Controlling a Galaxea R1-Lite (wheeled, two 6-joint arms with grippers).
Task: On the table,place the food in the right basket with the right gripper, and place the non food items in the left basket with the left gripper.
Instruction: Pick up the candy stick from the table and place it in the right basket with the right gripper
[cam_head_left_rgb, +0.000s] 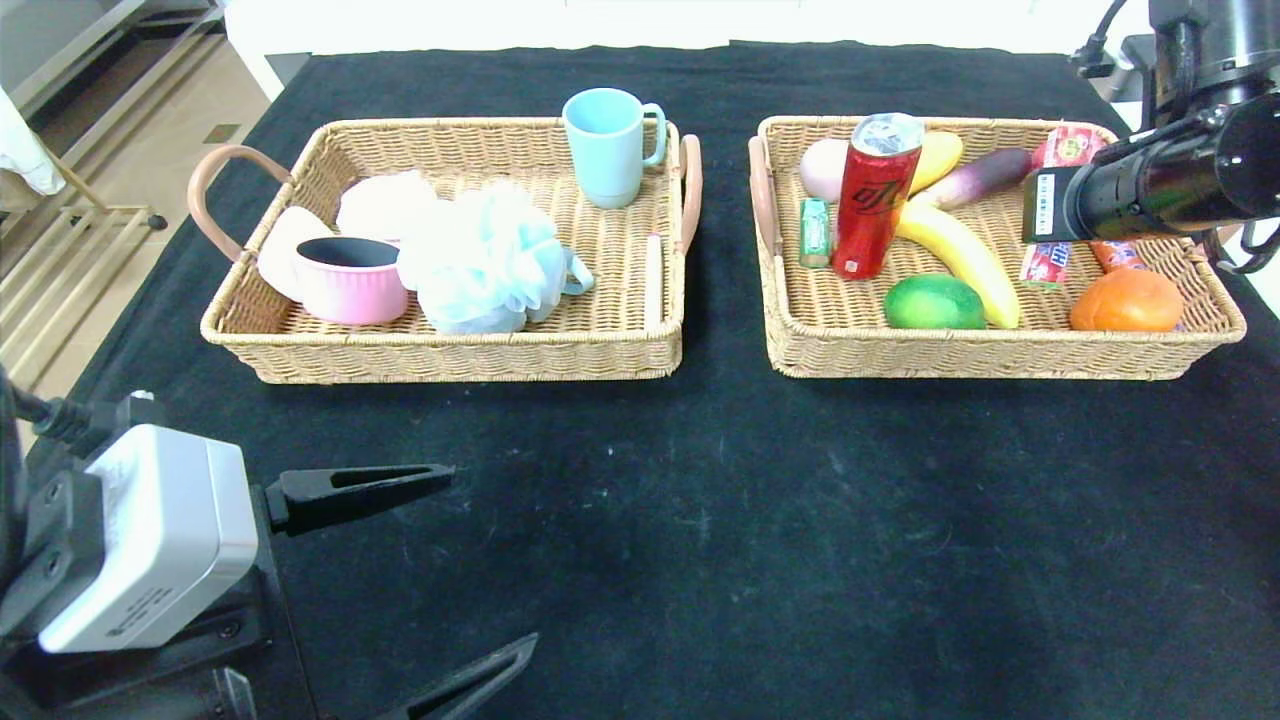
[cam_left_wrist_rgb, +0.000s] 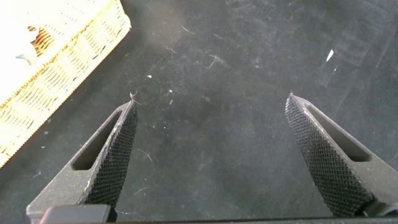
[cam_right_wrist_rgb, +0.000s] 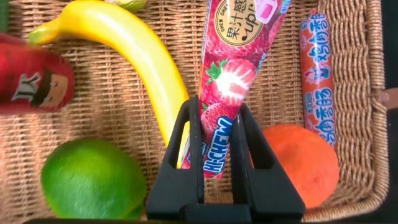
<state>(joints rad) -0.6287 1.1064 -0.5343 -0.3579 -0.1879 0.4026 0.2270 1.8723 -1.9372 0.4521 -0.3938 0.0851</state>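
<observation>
My right claw (cam_right_wrist_rgb: 214, 134) pinches a long pink strawberry-printed Hi-Chew candy pack (cam_right_wrist_rgb: 231, 68) over the right basket (cam_head_left_rgb: 990, 350), between banana (cam_right_wrist_rgb: 134, 56) and orange (cam_right_wrist_rgb: 300, 163). My left claw (cam_left_wrist_rgb: 211, 155) hangs spread wide above the black tabletop (cam_head_left_rgb: 700, 520).

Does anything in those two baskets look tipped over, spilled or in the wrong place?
Nothing stands out. The red can stands upright in the right basket, the blue mug upright in the left basket. The right gripper holds the candy pack.
</observation>
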